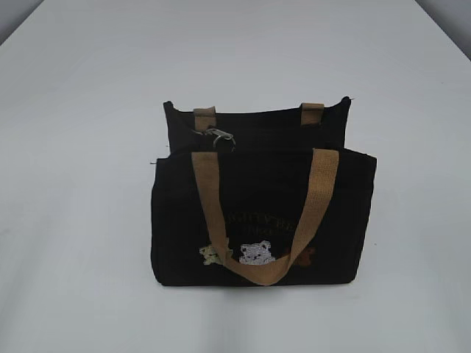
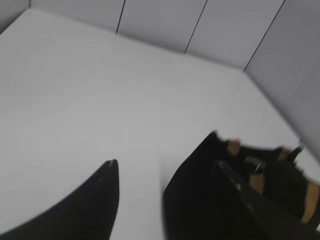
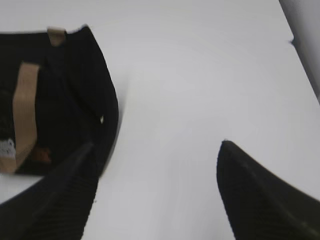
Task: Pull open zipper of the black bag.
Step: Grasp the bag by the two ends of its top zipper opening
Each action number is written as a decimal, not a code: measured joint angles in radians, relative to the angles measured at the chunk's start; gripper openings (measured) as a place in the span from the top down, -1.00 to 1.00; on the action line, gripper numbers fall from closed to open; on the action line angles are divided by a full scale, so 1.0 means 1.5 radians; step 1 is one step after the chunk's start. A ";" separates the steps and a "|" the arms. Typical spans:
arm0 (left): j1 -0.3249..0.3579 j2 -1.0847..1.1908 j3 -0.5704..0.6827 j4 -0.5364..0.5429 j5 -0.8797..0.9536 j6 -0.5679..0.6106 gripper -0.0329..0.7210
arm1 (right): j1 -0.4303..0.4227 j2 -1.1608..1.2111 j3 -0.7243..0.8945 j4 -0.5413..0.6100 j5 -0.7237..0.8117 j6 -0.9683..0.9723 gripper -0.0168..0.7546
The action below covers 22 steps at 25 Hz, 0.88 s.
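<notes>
The black bag (image 1: pixel 265 213) stands upright in the middle of the white table, one tan handle (image 1: pixel 316 198) hanging down its front. The zipper runs along its top, with the silvery pull tab (image 1: pixel 215 136) near the left end. Neither arm shows in the exterior view. My left gripper (image 2: pixel 166 162) is open over the table just left of the bag (image 2: pixel 195 195), its right finger (image 2: pixel 250 200) in front of the bag's end; the pull tab (image 2: pixel 255 164) lies beyond. My right gripper (image 3: pixel 157 144) is open over bare table, with the bag (image 3: pixel 65 100) at its left finger (image 3: pixel 65 195).
The white table (image 1: pixel 73 220) surrounds the bag on all sides. Grey wall panels (image 2: pixel 165 20) stand behind the table's far edge in the left wrist view. The table's edge (image 3: pixel 292 40) shows at the upper right of the right wrist view.
</notes>
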<state>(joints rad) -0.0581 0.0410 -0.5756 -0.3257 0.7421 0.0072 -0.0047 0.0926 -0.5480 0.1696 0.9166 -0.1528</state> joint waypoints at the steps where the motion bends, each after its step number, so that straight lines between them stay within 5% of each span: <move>1: 0.000 0.015 -0.003 -0.020 -0.033 0.000 -0.24 | 0.000 0.034 -0.007 0.008 -0.035 -0.004 -0.53; 5: 0.000 0.132 -0.004 -0.128 -0.124 0.019 -0.24 | 0.010 0.172 -0.034 0.035 -0.137 -0.051 -0.53; 13: 0.000 0.501 -0.109 -0.538 -0.033 0.434 -0.24 | 0.130 0.458 -0.162 0.049 -0.200 -0.185 -0.53; 18: -0.023 0.756 -0.225 -0.588 0.057 0.467 -0.24 | 0.201 0.628 -0.276 0.050 -0.149 -0.245 -0.53; 22: -0.089 0.919 -0.323 -0.510 0.078 0.379 -0.24 | 0.253 0.719 -0.351 0.050 -0.124 -0.284 -0.53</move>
<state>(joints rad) -0.1916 1.4199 -1.0602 -1.0912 0.8595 0.5750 0.3754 1.1714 -1.0746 0.2451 0.7309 -0.5791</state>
